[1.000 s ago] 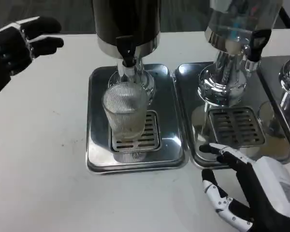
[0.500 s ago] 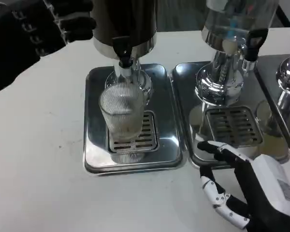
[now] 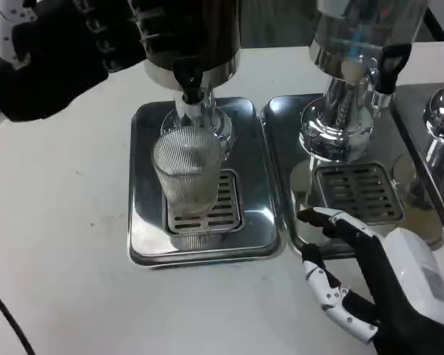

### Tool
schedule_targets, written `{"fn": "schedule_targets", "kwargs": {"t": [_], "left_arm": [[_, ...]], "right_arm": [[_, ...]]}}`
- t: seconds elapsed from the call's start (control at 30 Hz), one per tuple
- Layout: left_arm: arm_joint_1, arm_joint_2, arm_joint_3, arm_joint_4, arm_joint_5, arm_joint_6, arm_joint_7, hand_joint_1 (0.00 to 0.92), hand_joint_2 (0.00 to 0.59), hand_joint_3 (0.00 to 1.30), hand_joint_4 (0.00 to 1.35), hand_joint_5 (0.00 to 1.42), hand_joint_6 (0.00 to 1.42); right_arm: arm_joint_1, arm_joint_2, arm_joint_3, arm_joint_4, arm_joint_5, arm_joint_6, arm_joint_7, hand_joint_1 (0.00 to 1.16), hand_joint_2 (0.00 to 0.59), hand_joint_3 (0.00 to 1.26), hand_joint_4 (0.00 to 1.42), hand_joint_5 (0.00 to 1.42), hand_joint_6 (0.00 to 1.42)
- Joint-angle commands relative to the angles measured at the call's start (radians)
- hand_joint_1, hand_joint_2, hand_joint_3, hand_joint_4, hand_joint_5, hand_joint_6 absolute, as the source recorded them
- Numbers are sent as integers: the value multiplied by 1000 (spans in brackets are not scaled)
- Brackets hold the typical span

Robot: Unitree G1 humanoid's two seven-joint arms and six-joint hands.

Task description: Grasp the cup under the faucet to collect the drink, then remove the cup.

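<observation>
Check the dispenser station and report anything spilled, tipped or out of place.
Nothing stands out. The ribbed glass cup stands upright on the drip tray under the black faucet. No spill shows on the white table.

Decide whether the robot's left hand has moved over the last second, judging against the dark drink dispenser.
Yes. The left hand has travelled rightward across the white table, closing on the dark drink dispenser above the ribbed clear glass cup.
</observation>
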State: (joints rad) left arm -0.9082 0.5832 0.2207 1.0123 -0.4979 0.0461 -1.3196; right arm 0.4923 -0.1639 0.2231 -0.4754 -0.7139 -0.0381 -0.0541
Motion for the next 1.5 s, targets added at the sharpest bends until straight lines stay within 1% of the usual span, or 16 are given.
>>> {"fn": "schedule_targets", "kwargs": {"t": [0.03,0.17,0.43,0.53,0.9,1.03,1.5], "left_arm": [[-54,-29,4,69,33,23,-23,0,105,228,82,140,97],[-76,-50,12,108,56,19,-18,0,105,205,54,115,88],[-104,-75,24,143,94,-9,10,0,105,183,40,100,86],[-116,-83,14,154,118,-22,15,0,100,192,49,107,76],[-127,-99,-3,192,199,-74,32,0,99,232,77,130,69],[-124,-105,-10,198,220,-92,30,0,99,255,113,153,83],[-107,-111,-11,190,248,-162,21,0,92,294,147,182,112]], "right_arm": [[2,6,9,-6,5,8,-4,421,461,325,280,297,246],[19,14,18,-5,5,8,-15,421,461,325,280,297,246],[24,27,28,0,-1,6,-28,421,461,331,289,298,246],[23,30,29,4,1,7,-28,421,461,333,293,298,246],[28,40,29,6,6,8,-32,420,462,334,294,298,246],[28,41,30,6,9,10,-31,416,467,334,294,298,246],[34,35,25,5,23,18,-20,405,470,338,294,299,246]]}}
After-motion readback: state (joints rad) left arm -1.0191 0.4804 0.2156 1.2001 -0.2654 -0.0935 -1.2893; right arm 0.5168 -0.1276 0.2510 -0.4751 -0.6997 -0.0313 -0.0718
